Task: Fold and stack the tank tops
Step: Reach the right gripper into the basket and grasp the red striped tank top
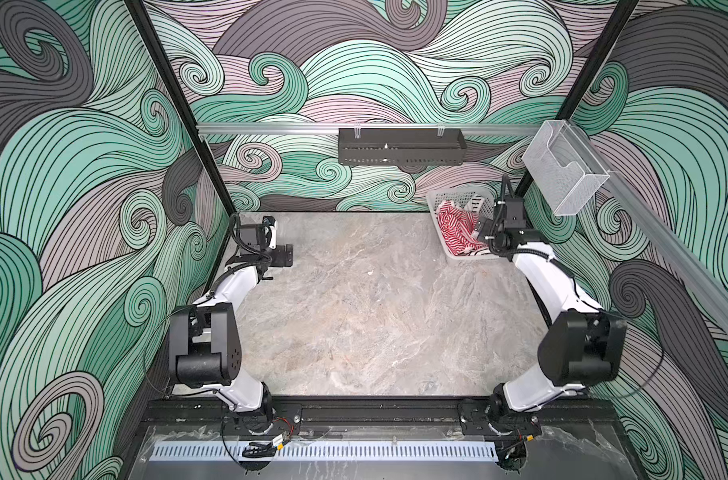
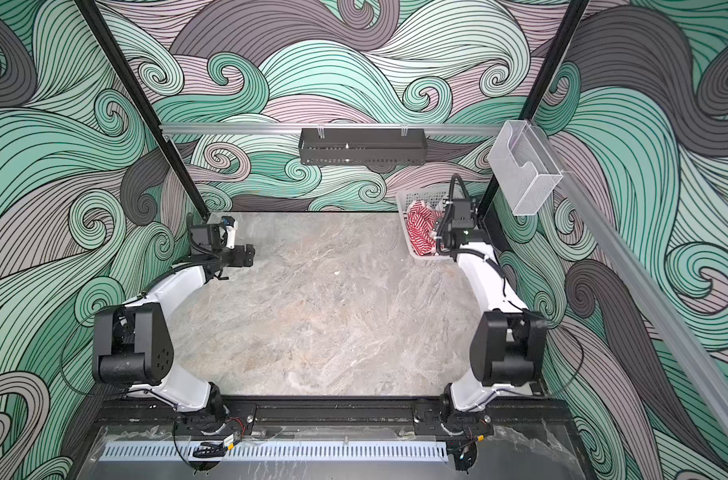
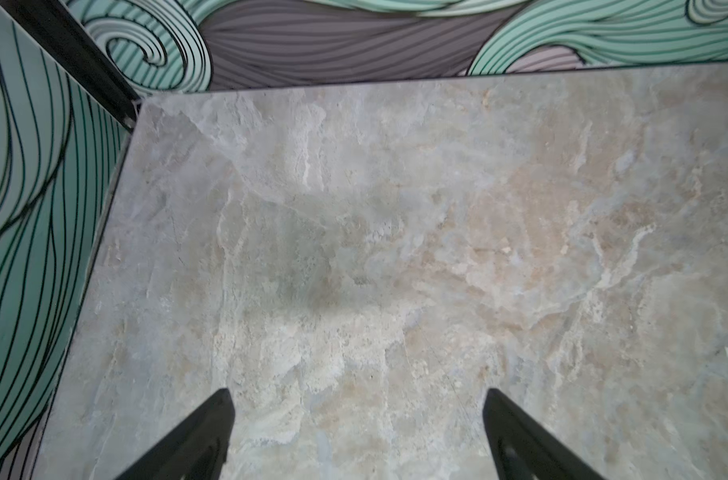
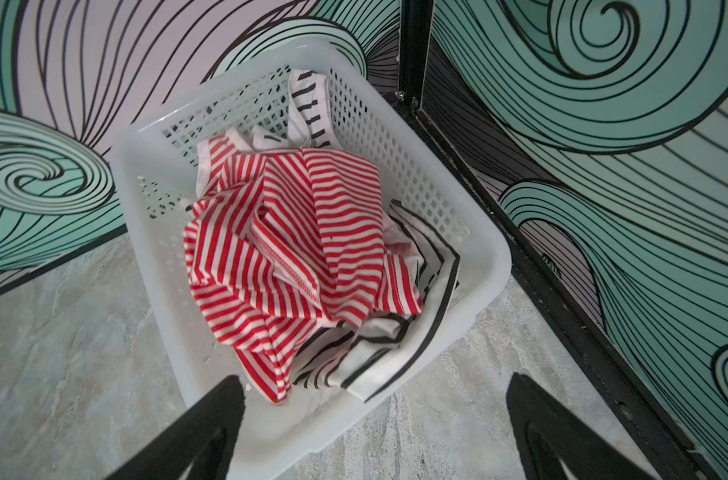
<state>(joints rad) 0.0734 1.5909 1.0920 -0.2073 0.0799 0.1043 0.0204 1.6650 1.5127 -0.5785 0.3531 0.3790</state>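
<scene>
- In both top views, a white perforated plastic basket (image 1: 458, 258) sits at the far right corner of the grey marbled tabletop (image 1: 375, 316). It holds the crumpled red-and-white striped tank top (image 1: 453, 230).
- The right gripper (image 1: 480, 230) hovers over the basket, and the left gripper (image 1: 288, 253) is well apart at far left.
- Left wrist: jaws spread wide over the tabletop, gripping nothing.
- Right wrist: jaws wide apart and empty above the basket. The white tank top with thin black stripes (image 4: 379, 370) lies beneath the red one.

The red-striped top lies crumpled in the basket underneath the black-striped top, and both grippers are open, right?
Not quite. The red-striped top lies over the black-striped top, not underneath it, as the right wrist view shows. It is crumpled in the basket, and the left gripper and right gripper are open.
</scene>
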